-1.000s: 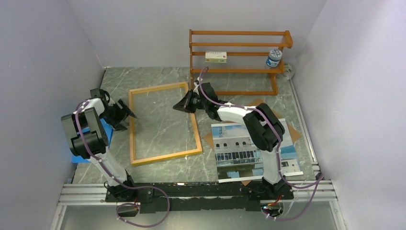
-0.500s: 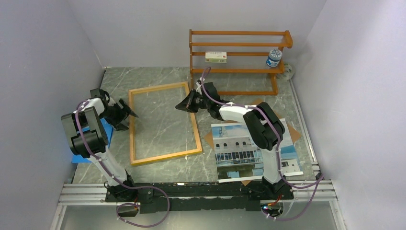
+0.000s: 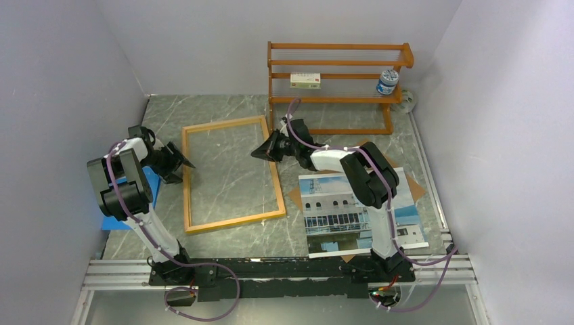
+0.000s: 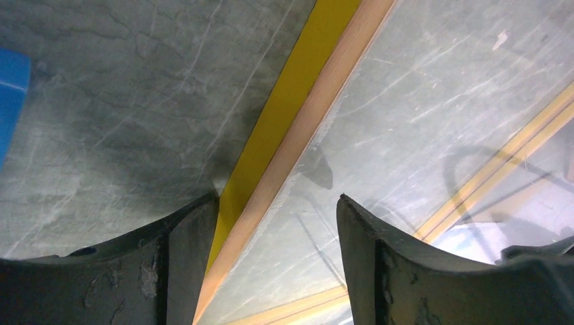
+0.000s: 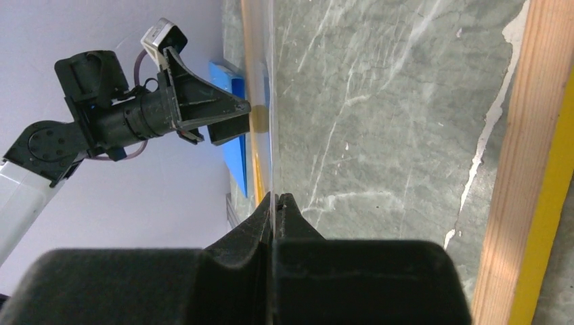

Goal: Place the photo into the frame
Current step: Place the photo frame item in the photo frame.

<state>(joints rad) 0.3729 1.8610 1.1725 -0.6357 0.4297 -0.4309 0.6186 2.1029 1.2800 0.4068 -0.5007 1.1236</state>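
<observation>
Two risks stood out. First, the right pincer [image 5: 274,200] was closed tight on the edge of what looked like a thin clear pane [image 4: 420,115] in the frame [image 3: 233,221], by the far end of its right rail. An angled pull could flex or crack that sheet, or let it slip from so narrow a bite. Second, the left pincer [image 4: 274,203] stood open and held nothing, its jaws astride the frame's left rail, so a drag from the right might slide the whole frame over the smooth surface [image 3: 223,108] instead of freeing the pane. The frame lay flat, wood-coloured side up, left of centre. The photo [image 3: 362,213] lay face up close by to its right, on a brown cardboard backing board [image 3: 415,189]. The surface was grey-green with marble veining. A blue sheet [image 3: 112,222] lay at its left edge, and an orange-brown shelf rack [image 3: 338,62] at the back carried a small box [image 3: 305,80] and a jar [image 3: 388,81]. Plain pale walls closed in three sides.
</observation>
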